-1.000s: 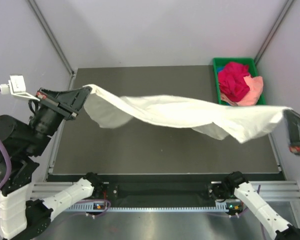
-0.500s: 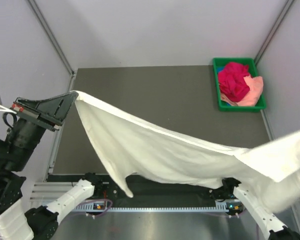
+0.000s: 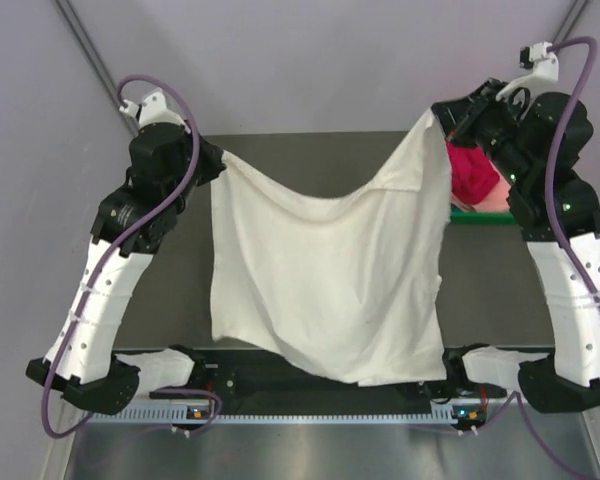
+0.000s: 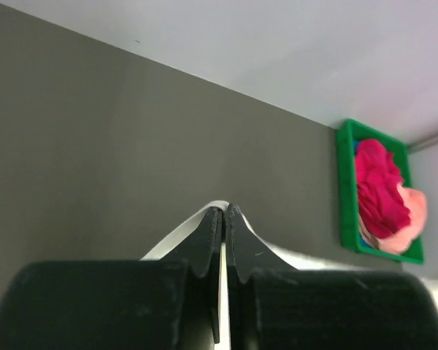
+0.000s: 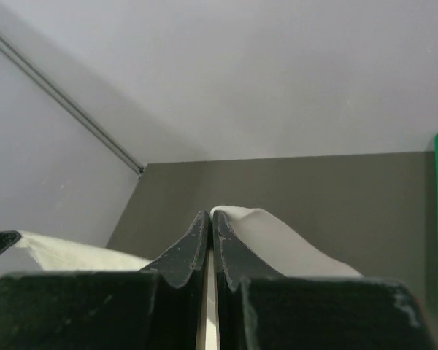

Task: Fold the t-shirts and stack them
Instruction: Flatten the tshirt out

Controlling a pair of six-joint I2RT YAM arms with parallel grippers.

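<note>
As the fingers of the left gripper (image 4: 224,215) pinch shut on 1 upper corner of the cream-white t-shirt (image 3: 325,270) and those of the right gripper (image 5: 210,219) clamp the other, the garment hangs spread between the 2 raised arms. Its top edge sags in the middle, and its lower hem drapes toward the near edge of the tabletop (image 3: 170,290). The right-hand corner sits just beside the green tray (image 4: 344,189) at the far right corner, where the magenta-red t-shirt (image 4: 379,193) and the peach-pink t-shirt (image 4: 412,219) lie bunched. The step appears to be laying the shirt out flat for folding. Done well, it likely calls for firm pinches, corners drawn apart to take out the sag, and an even descent so the cloth settles smooth, clear of the tray.
</note>
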